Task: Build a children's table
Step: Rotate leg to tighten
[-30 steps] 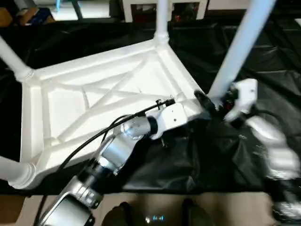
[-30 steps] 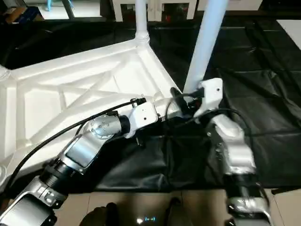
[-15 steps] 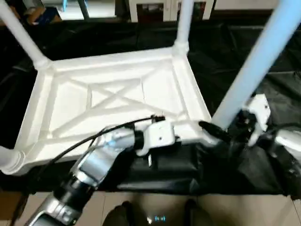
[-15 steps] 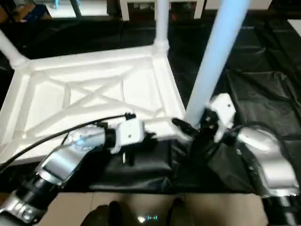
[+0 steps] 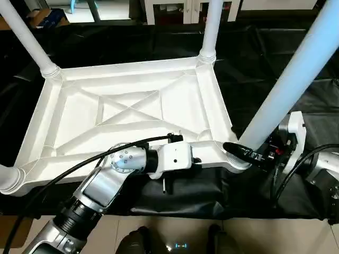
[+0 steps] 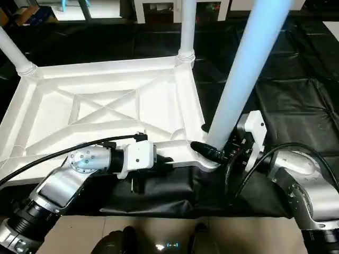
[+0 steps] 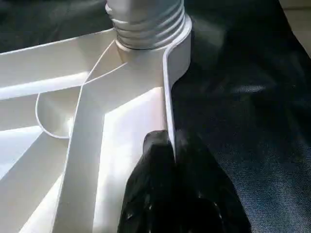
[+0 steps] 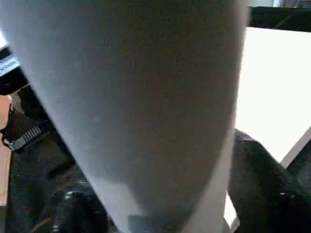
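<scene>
- Table top: white plastic, lying upside down on a black sheet spread over a work table; X-shaped ribs face up, with a round socket at each corner.
- Legs: four white tapered tubes, each standing in a corner socket. Far left leg, far right leg, near right leg and the near left leg, of which little is seen.
- Progress, as a judgement: all four legs appear seated. Whether the near right leg is pushed fully home cannot be told. What looks left is to seat it firmly, let go, and turn the table upright.
- Left tool: closed narrow, pinching the thin near rim of the top, just beside the near right socket.
- Right tool: at the foot of the near right leg, its black fingers on either side of the tube; whether they press on it cannot be told.
- Containers: none among the task's things; the top's ribbed hollows hold nothing.
- Surroundings: white shelving beyond the sheet, at the far edge.
</scene>
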